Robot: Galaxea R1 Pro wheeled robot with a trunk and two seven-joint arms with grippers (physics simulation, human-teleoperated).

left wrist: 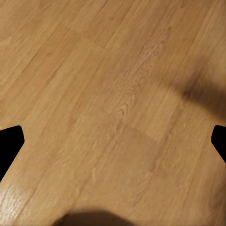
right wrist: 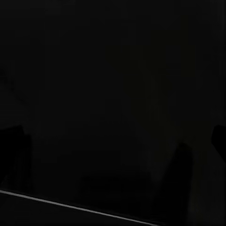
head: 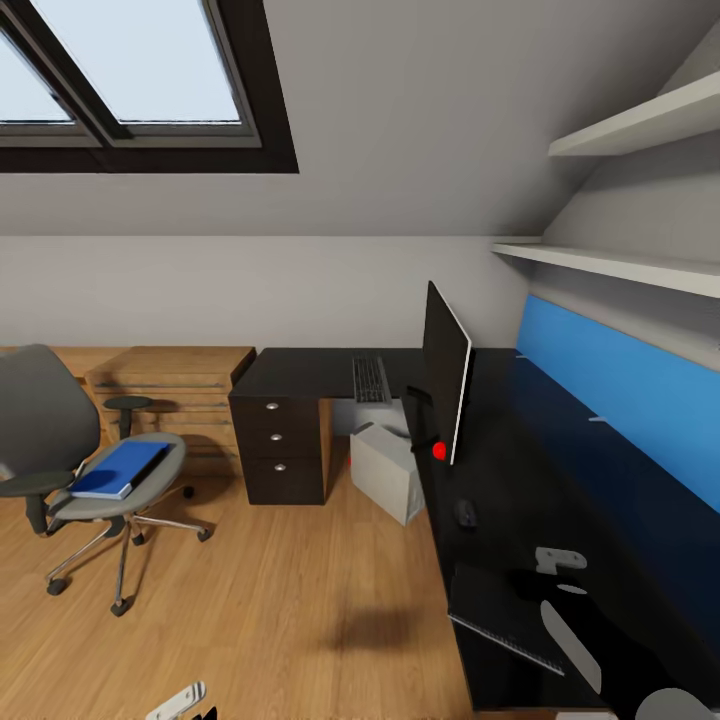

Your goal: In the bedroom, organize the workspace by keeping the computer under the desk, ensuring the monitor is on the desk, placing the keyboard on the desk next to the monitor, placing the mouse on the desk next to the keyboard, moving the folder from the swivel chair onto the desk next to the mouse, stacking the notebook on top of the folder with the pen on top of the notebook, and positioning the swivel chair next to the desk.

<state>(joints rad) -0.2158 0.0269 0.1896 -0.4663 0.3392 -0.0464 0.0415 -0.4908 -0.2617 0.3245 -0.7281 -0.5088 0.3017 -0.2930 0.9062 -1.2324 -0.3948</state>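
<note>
The swivel chair (head: 60,440) stands on the floor at the left, apart from the desk (head: 560,470), with the blue folder (head: 120,470) lying on its seat. The monitor (head: 447,385) stands edge-on at the desk's corner. Behind it on the far wing lies the keyboard (head: 370,378). The grey computer (head: 385,470) sits under the desk. The small mouse (head: 465,513) rests near the desk's front edge, and the dark notebook (head: 500,605) lies closer to me. My right gripper (head: 560,558) (right wrist: 113,141) hovers open over the black desktop. My left gripper (head: 178,702) (left wrist: 113,141) hangs open over bare floor.
A dark three-drawer unit (head: 285,450) supports the desk's far wing. A light-wood dresser (head: 170,385) stands behind the chair. A blue wall panel (head: 620,390) and two white shelves (head: 620,265) run along the right wall. Wood floor (head: 300,600) lies between chair and desk.
</note>
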